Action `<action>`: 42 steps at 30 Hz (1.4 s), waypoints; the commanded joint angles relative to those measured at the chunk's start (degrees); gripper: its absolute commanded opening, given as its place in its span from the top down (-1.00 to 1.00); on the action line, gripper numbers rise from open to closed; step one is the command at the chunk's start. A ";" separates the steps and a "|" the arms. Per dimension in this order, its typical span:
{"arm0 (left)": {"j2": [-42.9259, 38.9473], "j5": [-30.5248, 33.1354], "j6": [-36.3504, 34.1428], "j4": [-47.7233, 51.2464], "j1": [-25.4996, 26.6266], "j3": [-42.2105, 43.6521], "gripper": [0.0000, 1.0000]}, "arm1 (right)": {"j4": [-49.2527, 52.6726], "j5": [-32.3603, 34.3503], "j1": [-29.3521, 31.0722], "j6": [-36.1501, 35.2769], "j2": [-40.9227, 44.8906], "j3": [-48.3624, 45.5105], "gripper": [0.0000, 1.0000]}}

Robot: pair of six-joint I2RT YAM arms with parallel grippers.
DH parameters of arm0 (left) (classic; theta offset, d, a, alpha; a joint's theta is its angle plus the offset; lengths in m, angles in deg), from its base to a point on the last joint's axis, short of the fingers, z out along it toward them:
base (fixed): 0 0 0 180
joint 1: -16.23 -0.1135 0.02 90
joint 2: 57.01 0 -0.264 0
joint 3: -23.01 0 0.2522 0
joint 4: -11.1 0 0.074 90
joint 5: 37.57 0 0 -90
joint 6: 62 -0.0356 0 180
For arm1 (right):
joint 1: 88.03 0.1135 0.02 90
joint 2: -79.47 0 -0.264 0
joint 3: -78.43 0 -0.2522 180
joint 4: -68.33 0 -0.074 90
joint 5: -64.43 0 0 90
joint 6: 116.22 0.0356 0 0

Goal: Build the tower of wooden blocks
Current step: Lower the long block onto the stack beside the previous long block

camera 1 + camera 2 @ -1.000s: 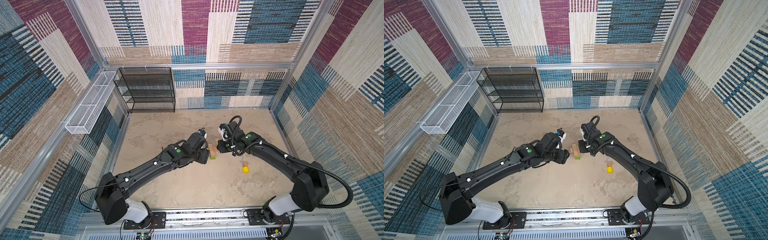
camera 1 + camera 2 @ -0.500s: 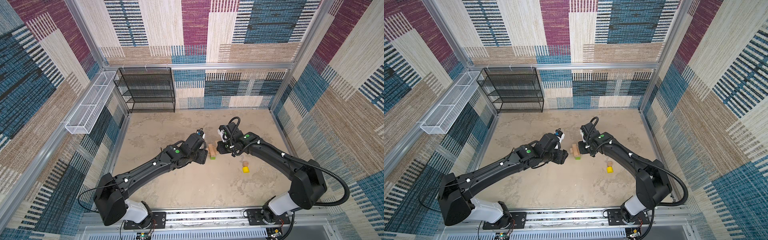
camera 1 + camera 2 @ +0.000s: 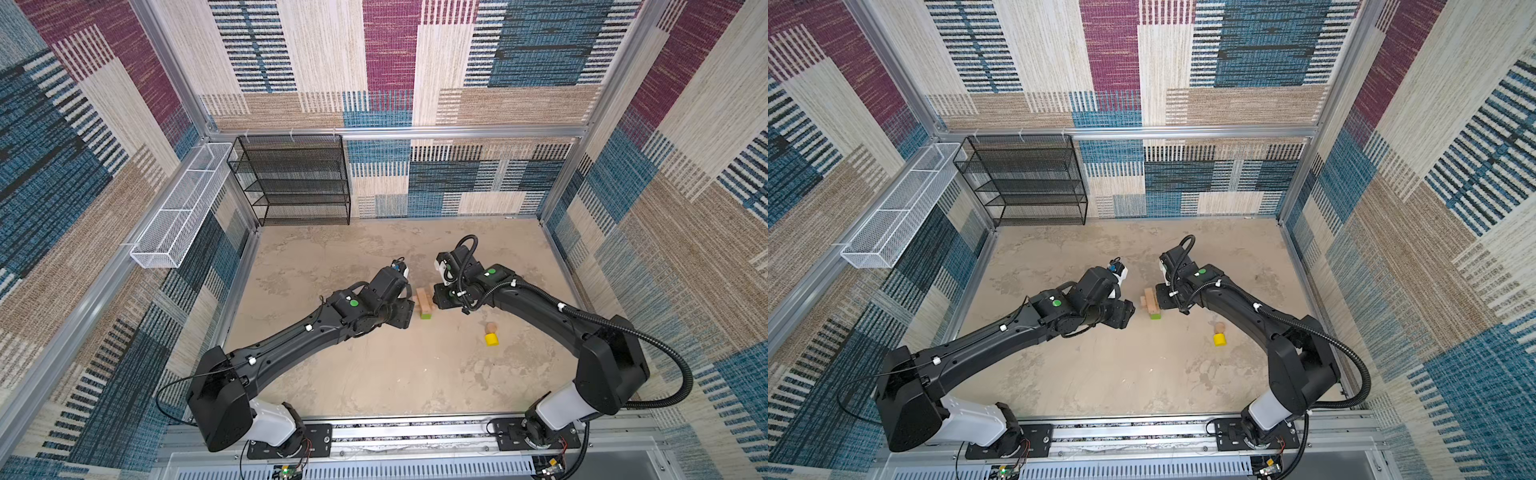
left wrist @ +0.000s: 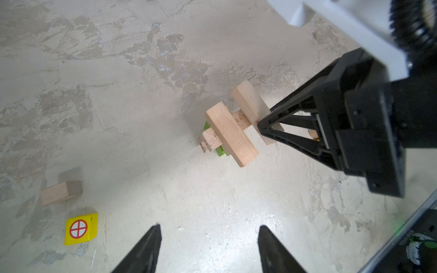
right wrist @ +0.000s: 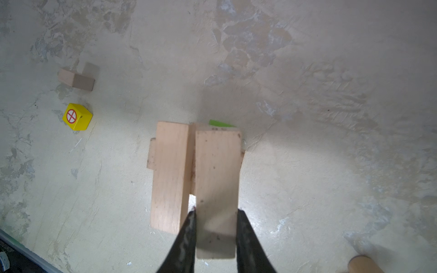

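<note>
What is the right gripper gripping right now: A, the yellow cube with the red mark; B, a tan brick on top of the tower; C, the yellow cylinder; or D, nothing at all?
B: in the right wrist view the right gripper clamps both long sides of a tan brick lying on top of the tower.

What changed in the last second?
Right gripper, shut on a brick, edged slightly toward the tower; nothing released. Left gripper, tower and yellow cylinder stayed put.
</note>
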 commanded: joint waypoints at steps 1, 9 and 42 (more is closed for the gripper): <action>-0.36 0.11 -1.10 -0.69 -0.12 0.11 -0.39 | -1.47 -0.59 0.06 -0.51 -0.31 0.38 0.66; -0.59 0.28 -1.10 -0.41 -0.10 0.34 -0.39 | -1.41 -0.77 0.05 -0.60 -0.54 0.53 0.58; -1.14 -0.06 -1.02 -0.49 -0.19 0.84 -0.39 | 0.46 -1.50 0.03 -0.48 -1.34 1.67 0.50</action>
